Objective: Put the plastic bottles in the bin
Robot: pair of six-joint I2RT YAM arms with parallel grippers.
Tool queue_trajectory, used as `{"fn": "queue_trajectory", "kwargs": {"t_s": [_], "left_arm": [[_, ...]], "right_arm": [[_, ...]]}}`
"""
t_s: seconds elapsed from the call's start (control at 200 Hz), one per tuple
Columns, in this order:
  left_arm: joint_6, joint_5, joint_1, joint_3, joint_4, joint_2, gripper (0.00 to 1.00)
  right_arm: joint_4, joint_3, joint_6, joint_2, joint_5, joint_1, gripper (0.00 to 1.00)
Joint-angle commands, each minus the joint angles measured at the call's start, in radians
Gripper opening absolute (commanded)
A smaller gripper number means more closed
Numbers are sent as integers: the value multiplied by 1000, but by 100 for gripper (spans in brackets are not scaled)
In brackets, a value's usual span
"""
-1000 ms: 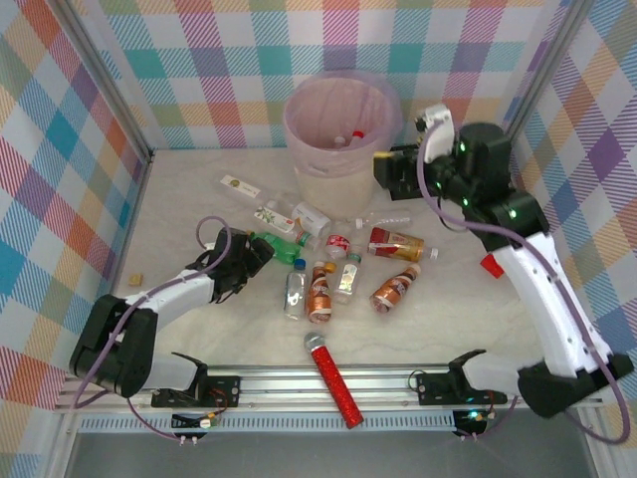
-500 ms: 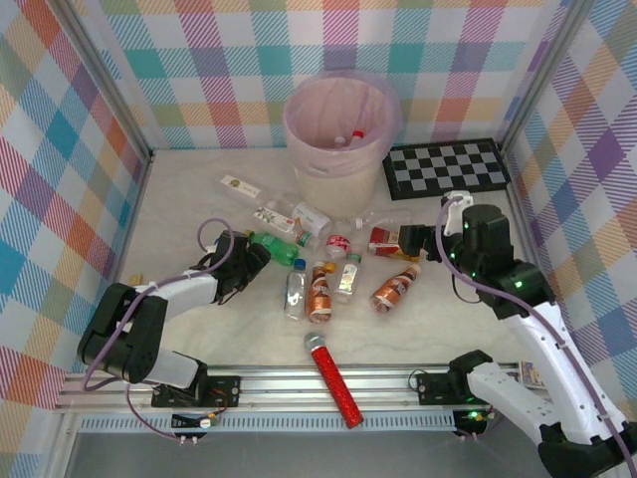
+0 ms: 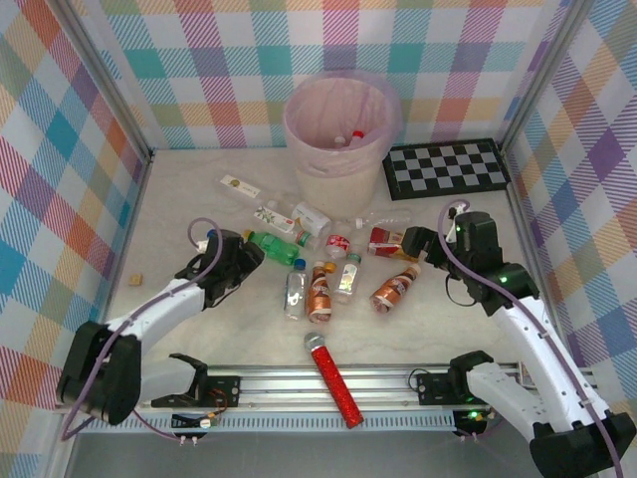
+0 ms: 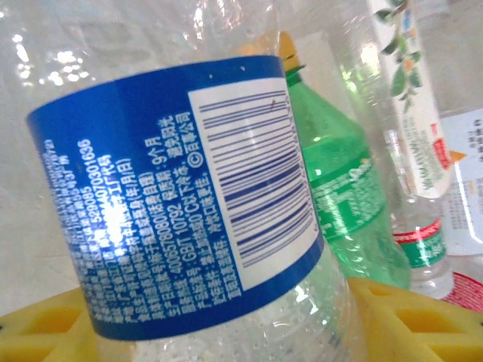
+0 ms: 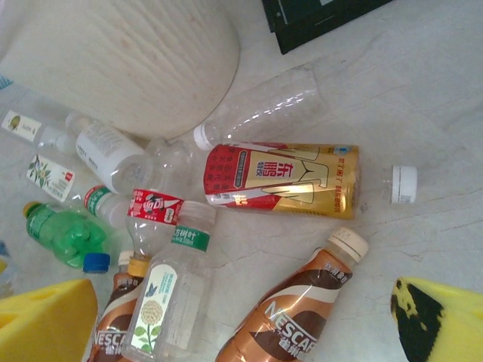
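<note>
The left gripper (image 4: pixel 226 332) clamps a blue-labelled clear bottle (image 4: pixel 173 196) with a barcode. The right gripper (image 5: pixel 241 323) is spread wide over the brown NESCAFE bottle (image 5: pixel 294 313), lower frame.

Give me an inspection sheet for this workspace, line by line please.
Surface: marbled table, no spills seen.
Job's things: bin upright at the back, at least one bottle inside; many plastic bottles lying in front of it.
Clutter: red microphone, checkerboard, small tan block.
Grippers: left gripper shut on blue-label bottle; right gripper open above the bottles.
Cables: purple cables loop off both arms.
Surroundings: plaid walls.
</note>
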Motion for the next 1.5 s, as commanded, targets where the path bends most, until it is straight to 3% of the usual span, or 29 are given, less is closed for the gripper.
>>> {"fn": "queue_trajectory", "kwargs": {"t_s": [0.0, 0.15, 0.34, 0.475, 0.59, 0.87, 1.065, 1.33, 1.495], "left_arm": [[108, -56, -11, 96, -161, -110, 58], [245, -33, -13, 241, -294, -177, 51], [371, 125, -19, 462, -338, -116, 50], [474, 292, -25, 631, -265, 9, 50], [540, 363, -27, 787, -241, 131, 50], [513, 476, -35, 1128, -150, 446, 37], [519, 486, -53, 1441, -217, 685, 33], [571, 498, -88, 2051, -544, 1074, 31], [578, 474, -99, 2065, -558, 1121, 31]], "right_arm": [[50, -25, 70, 12, -12, -19, 99], [64, -28, 112, 66, -151, -65, 99], [75, -58, 153, 92, -188, -101, 99], [64, -55, 153, 109, -234, -131, 99], [69, -78, 151, 98, -249, -135, 99], [53, -62, 132, 127, -343, -139, 99], [38, -88, 128, 96, -343, -139, 99], [-4, -94, 93, 81, -311, -141, 99], [-13, -100, 82, 71, -301, -149, 99]]}}
